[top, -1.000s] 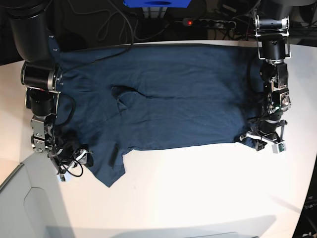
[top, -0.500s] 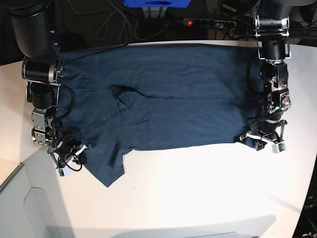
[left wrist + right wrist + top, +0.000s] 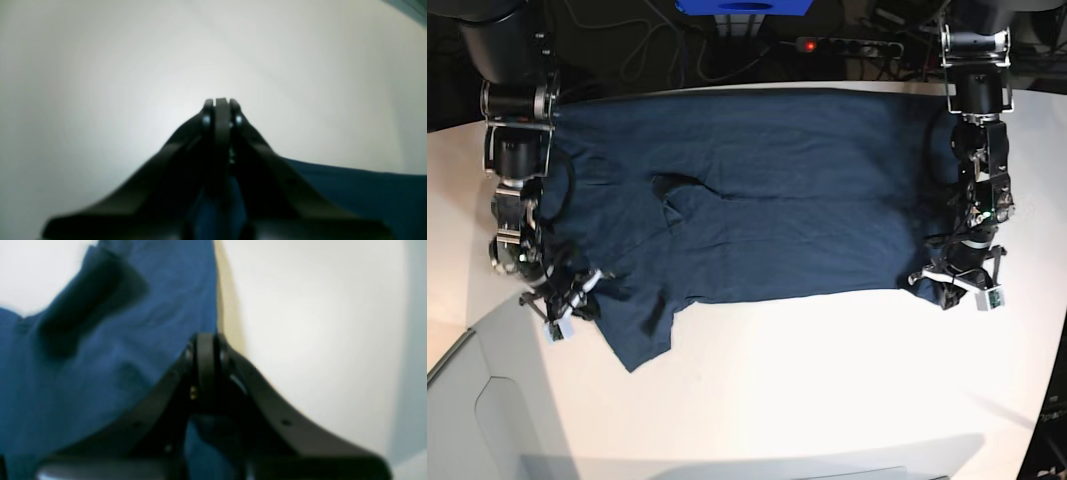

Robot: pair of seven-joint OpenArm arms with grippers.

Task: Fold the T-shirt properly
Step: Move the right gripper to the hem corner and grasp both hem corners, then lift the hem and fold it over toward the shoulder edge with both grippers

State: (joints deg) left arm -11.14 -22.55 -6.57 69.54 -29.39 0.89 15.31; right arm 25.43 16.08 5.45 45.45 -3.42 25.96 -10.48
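Note:
The dark navy T-shirt point(image 3: 777, 200) lies spread flat across the far half of the white table point(image 3: 827, 390), with a small crease near its middle left. My right gripper point(image 3: 585, 296) is at the shirt's near-left corner, by a hanging flap. In the right wrist view the gripper point(image 3: 205, 338) is shut, with blue fabric point(image 3: 83, 373) beside and between the fingers. My left gripper point(image 3: 939, 288) is at the shirt's near-right corner. In the left wrist view it point(image 3: 220, 101) is shut on the shirt's edge point(image 3: 350, 190).
A power strip with a red light point(image 3: 847, 46), cables point(image 3: 647, 40) and a blue object point(image 3: 745, 6) lie behind the table's far edge. A grey panel point(image 3: 487, 420) sits at the lower left corner.
My right gripper has moved a little and closed on the shirt's near-left corner. The left arm has stayed almost still.

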